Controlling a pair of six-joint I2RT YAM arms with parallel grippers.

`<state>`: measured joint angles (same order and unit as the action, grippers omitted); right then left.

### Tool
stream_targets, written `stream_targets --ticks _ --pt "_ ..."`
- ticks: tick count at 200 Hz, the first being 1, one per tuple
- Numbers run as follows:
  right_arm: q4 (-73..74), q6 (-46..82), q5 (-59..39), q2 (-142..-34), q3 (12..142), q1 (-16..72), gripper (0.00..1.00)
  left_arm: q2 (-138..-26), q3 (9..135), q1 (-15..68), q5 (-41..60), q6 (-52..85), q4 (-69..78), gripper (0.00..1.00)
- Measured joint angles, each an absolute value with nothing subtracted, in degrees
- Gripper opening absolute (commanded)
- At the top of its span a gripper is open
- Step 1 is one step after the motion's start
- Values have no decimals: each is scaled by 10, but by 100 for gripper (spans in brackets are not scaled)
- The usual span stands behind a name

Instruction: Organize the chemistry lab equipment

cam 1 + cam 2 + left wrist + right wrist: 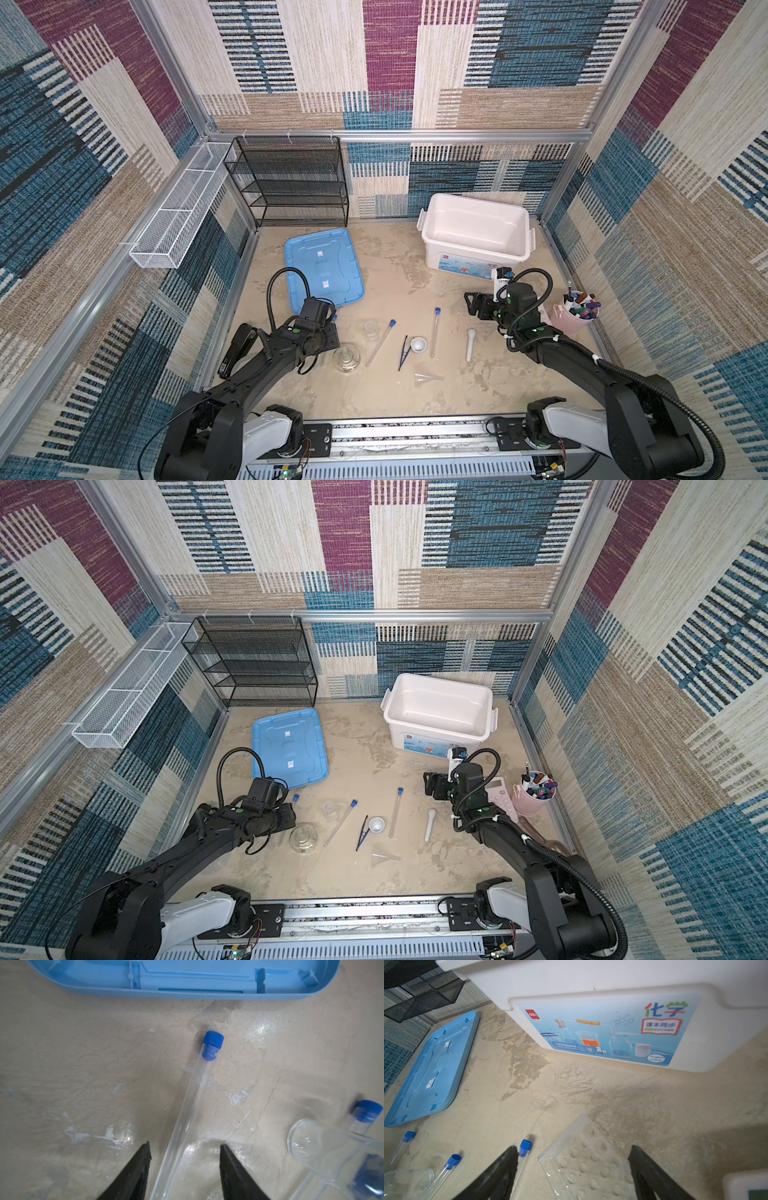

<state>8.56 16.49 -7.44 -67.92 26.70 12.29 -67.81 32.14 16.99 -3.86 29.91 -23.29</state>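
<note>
Judging by the layout, the organizing has barely begun. The white bin at 1 o'clock on the desk shows nothing inside, and its blue lid lies off at 10 o'clock.

The clear plastic rack lies flat at 2 o'clock. The right tool hangs over it with its jaws wide and holds nothing.

The flask stands at 8 o'clock, with the beaker just beyond it.

Two test tubes lie near the middle. A third test tube lies at 9 o'clock between the half-spread jaws of the left tool, not yet pinched.

The pestle lies at 4 o'clock. The tweezers and mortar sit at the centre, and the funnel at 6 o'clock. All of these are left to put away.
</note>
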Motion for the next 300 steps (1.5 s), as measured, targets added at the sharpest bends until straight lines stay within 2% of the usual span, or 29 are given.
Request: stream_targets --ticks 49,156,300 --pt "39 159 -69 -708 306 123 93 -710 333 166 -27 298 -231 52" --pt "-84 110 -60 -774 379 124 90 -765 359 161 -9 286 -230 31" --pt "-146 1 -42 -796 416 160 94 -782 365 153 19 266 -220 20"
